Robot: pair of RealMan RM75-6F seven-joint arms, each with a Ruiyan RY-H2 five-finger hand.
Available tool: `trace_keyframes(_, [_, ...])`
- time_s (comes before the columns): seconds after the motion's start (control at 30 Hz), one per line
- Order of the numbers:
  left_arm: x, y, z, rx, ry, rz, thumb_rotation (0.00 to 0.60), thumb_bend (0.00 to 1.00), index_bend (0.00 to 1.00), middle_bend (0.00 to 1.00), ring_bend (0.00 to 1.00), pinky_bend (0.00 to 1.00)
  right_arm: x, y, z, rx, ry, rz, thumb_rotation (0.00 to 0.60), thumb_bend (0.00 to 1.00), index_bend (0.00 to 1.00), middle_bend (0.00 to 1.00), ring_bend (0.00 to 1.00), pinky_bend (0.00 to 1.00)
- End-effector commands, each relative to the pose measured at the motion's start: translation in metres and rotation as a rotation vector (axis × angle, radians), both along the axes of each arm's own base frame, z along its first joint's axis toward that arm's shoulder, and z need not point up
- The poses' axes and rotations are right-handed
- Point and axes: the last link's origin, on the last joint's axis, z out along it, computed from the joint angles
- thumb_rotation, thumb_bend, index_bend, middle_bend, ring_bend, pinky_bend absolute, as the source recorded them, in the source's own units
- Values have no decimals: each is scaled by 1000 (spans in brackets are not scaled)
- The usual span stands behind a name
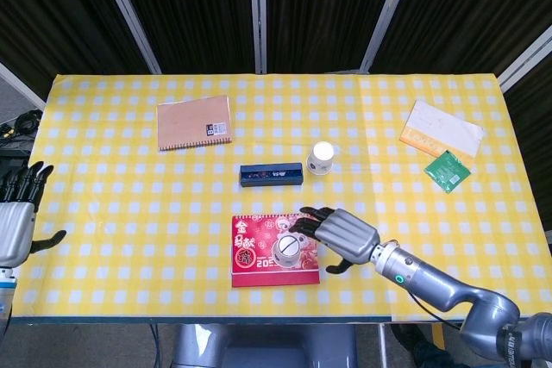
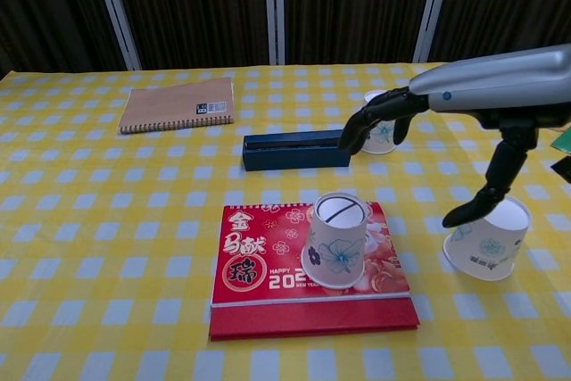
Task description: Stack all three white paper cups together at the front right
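Three white paper cups with a blue flower print stand mouth down. One cup [image 1: 287,250] [image 2: 337,240] sits on the red calendar [image 1: 254,252]. A second cup [image 1: 322,158] [image 2: 382,134] stands behind it, past the dark blue box. The third cup [image 2: 489,236] is at the front right; my right hand covers it in the head view. My right hand [image 1: 341,234] [image 2: 446,95] hovers over that cup, fingers spread toward the calendar cup and thumb hanging down by the cup's rim, holding nothing. My left hand [image 1: 17,213] is open at the table's left edge.
A brown spiral notebook [image 1: 194,122] lies at the back left. The dark blue box [image 1: 272,175] lies between the calendar and the back cup. A white and orange paper [image 1: 442,127] and a green packet [image 1: 448,169] lie at the back right. The yellow checked cloth [image 1: 129,213] covers the table.
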Motion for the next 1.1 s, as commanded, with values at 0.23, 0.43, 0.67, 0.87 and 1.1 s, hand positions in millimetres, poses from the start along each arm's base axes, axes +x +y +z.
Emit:
trace_keyframes(0.23, [2, 1, -3, -21, -13, -5, 600, 0, 0, 0, 0, 0, 17, -6, -37, 21, 46, 11, 600, 73, 202, 207, 109, 292])
trace_keyframes(0.43, [1, 0, -2, -32, -29, 0, 600, 0, 0, 0, 0, 0, 14, -11, -55, 19, 80, -23, 600, 88, 202, 231, 138, 320])
trace_keyframes(0.67, [0, 0, -1, -54, -43, 11, 600, 0, 0, 0, 0, 0, 15, -9, -67, 11, 94, -37, 600, 95, 233, 292, 212, 383])
trace_keyframes(0.87, [1, 0, -1, -61, -42, 11, 600, 0, 0, 0, 0, 0, 14, -9, -72, -15, 67, -53, 600, 164, 342, 411, 330, 504])
trace_keyframes(1.1, [1, 1, -4, -75, -42, 14, 600, 0, 0, 0, 0, 0, 17, -10, -64, -16, 3, -87, 600, 238, 403, 467, 366, 525])
